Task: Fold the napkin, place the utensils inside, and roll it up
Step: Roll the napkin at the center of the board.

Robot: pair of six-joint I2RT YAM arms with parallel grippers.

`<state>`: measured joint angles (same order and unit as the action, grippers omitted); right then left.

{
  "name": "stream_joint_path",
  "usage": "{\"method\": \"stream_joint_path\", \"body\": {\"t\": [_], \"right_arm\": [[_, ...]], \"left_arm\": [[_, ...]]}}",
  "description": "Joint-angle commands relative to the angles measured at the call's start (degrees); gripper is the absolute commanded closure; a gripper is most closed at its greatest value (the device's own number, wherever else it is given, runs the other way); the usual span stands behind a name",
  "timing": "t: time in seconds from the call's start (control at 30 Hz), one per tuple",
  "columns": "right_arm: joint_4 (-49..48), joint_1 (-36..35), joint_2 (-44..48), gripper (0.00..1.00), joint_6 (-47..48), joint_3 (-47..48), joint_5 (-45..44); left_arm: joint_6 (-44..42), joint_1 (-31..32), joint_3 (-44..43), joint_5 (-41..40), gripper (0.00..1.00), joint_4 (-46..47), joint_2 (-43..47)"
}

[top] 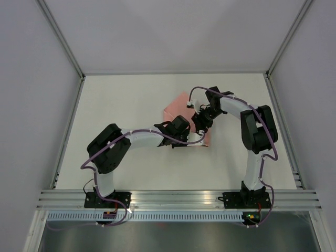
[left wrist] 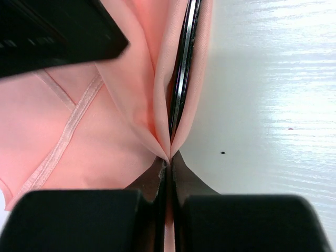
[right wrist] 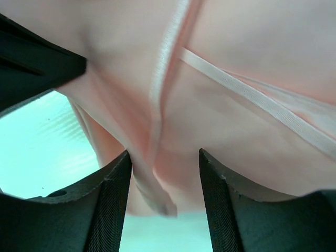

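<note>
The salmon-pink napkin [top: 180, 103] lies mid-table, folded, with one edge reaching to the near right [top: 206, 137]. My left gripper [top: 194, 138] is shut on a fold of the napkin [left wrist: 131, 100] at its near edge. The fork's slim black handle [left wrist: 181, 79] lies inside that fold, straight ahead of the left fingertips [left wrist: 157, 170]; its tines are hidden. My right gripper [top: 201, 125] is open over the napkin [right wrist: 236, 126], and a loose folded lip of cloth hangs between its fingers [right wrist: 113, 194] without being pinched.
The white table [top: 126, 105] extends around the napkin. Metal frame rails [top: 68, 131] run along both sides and across the near edge. The two grippers are close together over the napkin; the right one shows in the left wrist view [left wrist: 52, 31].
</note>
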<state>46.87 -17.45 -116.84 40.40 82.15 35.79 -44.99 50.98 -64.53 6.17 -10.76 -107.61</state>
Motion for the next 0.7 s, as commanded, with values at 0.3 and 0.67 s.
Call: {"method": "stream_joint_path", "body": {"t": [0.3, 0.67], "right_arm": [[-13.5, 11.4, 18.1, 0.40, -4.7, -10.8, 5.3], [-30.5, 17.0, 37.1, 0.43, -2.9, -31.1, 12.6]], "left_arm": [[9.1, -0.5, -6.1, 8.0, 0.98, -11.5, -4.4], [13.5, -4.7, -6.7, 18.9, 0.98, -13.1, -5.8]]}}
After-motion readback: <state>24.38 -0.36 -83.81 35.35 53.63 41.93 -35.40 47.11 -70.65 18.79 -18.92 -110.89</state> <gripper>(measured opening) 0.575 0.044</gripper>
